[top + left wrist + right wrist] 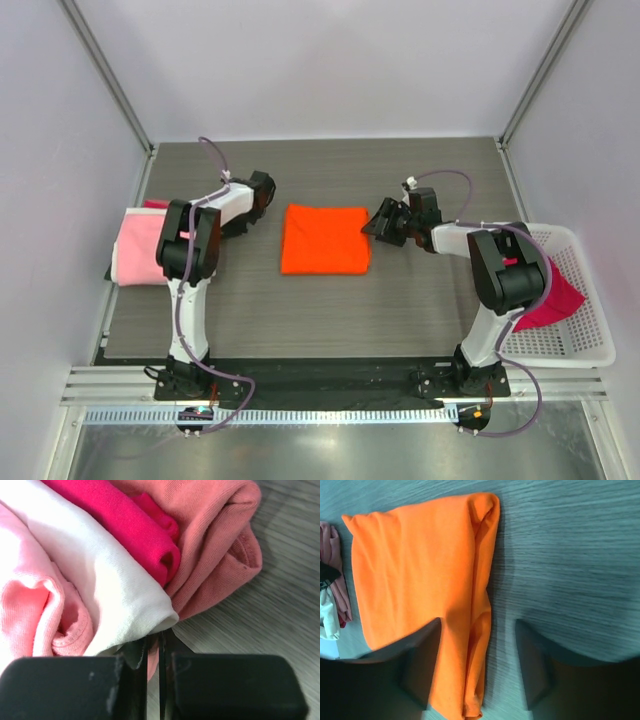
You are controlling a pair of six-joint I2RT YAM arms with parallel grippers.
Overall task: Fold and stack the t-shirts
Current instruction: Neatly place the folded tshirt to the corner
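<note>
The grey wood-grain table [400, 300] carries a folded orange t-shirt [420, 565] directly under the right gripper [477, 624]. One long edge of the shirt runs between the gripper's spread fingers. A stack of folded t-shirts [115, 595], light pink, white, magenta and salmon pink, lies on the table right against the tips of the left gripper [159, 645]. Bare table shows beside it.

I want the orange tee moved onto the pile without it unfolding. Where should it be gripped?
On the orange tee, pinch the rounded fold along its right edge, coming in from the right. It lies flat and square, so only an edge offers purchase; the right gripper stands open astride that fold.
</note>
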